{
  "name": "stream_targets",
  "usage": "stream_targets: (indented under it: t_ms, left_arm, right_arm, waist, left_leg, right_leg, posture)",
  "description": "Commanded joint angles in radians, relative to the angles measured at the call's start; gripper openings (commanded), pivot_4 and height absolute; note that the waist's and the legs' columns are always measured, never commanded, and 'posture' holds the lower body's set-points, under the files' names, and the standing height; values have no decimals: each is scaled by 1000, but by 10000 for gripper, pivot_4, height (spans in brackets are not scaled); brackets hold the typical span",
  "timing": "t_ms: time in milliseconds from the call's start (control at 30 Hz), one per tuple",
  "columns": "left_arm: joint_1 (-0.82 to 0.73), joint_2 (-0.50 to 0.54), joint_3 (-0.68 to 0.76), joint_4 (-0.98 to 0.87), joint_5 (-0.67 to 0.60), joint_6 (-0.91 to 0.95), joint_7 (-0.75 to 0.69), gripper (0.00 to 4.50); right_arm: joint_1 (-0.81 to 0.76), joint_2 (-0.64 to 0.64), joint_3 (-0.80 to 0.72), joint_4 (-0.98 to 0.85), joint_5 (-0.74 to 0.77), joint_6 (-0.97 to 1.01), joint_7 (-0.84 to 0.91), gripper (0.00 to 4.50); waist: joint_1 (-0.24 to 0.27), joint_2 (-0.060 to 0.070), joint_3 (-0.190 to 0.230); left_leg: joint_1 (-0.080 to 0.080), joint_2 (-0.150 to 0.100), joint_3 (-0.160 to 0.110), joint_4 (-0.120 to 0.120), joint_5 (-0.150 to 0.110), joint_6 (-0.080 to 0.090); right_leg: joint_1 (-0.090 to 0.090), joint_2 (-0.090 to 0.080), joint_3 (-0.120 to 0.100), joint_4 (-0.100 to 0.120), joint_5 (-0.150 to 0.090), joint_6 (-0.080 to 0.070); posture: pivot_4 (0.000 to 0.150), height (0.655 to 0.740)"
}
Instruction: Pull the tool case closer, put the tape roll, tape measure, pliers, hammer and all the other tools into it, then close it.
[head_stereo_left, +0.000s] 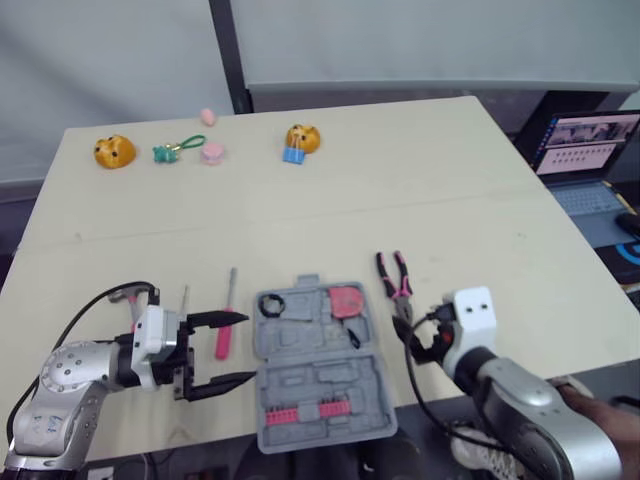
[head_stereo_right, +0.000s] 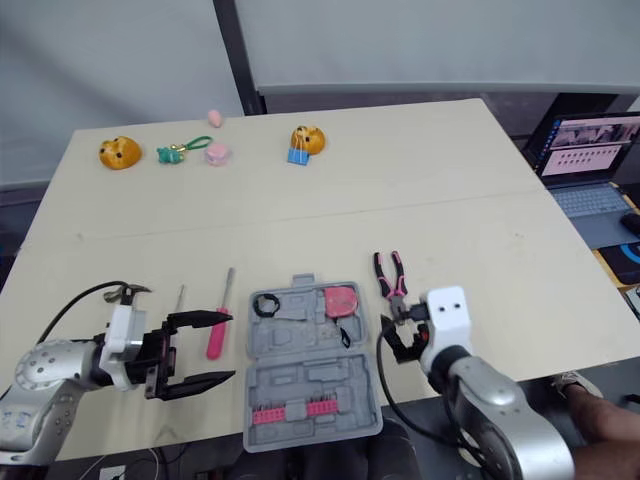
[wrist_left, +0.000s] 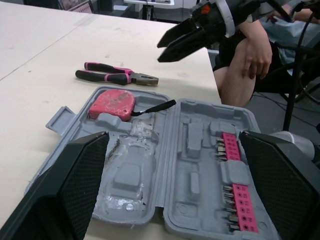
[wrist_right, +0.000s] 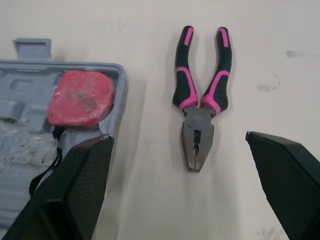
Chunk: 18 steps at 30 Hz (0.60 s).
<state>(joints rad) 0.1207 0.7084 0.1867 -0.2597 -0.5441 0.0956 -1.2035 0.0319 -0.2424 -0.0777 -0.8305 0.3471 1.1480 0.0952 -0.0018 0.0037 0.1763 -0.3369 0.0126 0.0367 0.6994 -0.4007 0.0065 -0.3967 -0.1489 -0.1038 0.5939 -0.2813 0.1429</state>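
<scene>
Near the table edge, the open tool case lies between my released grippers: left gripper at nine o'clock, right gripper at three. Pliers lie outside at two o'clock; the tape measure sits inside.

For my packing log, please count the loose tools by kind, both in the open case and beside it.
Pliers: 1
Tape measure: 1
Tape roll: 1
Pink-handled screwdriver: 1
Thin tool, kind unclear: 1
Hammer: 1
Total: 6
</scene>
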Motion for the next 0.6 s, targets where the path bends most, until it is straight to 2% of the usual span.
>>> stream_targets:
  t_ms: [33,267,600]
  left_arm:
    - [-11,2,-5,1,4,-23,-12,45000]
    - [-8,7,-5,-3,11,-29,-9,45000]
    - [24,9,6,-33,11,-26,9,45000]
  right_arm:
    - [-81,13,0,24,-31,79,-57,44781]
    - [-190,34,-29,143,-50,121,-63,44781]
    - [-196,72,-5,230,-77,83,-61,44781]
  waist:
    - [-2,0,0]
    - [-3,1,0]
    - [-4,1,1]
  left_leg:
    - [0,0,1,0,0,0]
    - [0,0,4,-1,0,0]
    - [-1,0,6,-1,0,0]
  right_leg:
    - [0,0,0,0,0,0]
    - [-1,0,0,0,0,0]
    - [-1,0,0,0,0,0]
  posture:
    - [1500,7400]
    - [1500,7400]
    - [1500,7400]
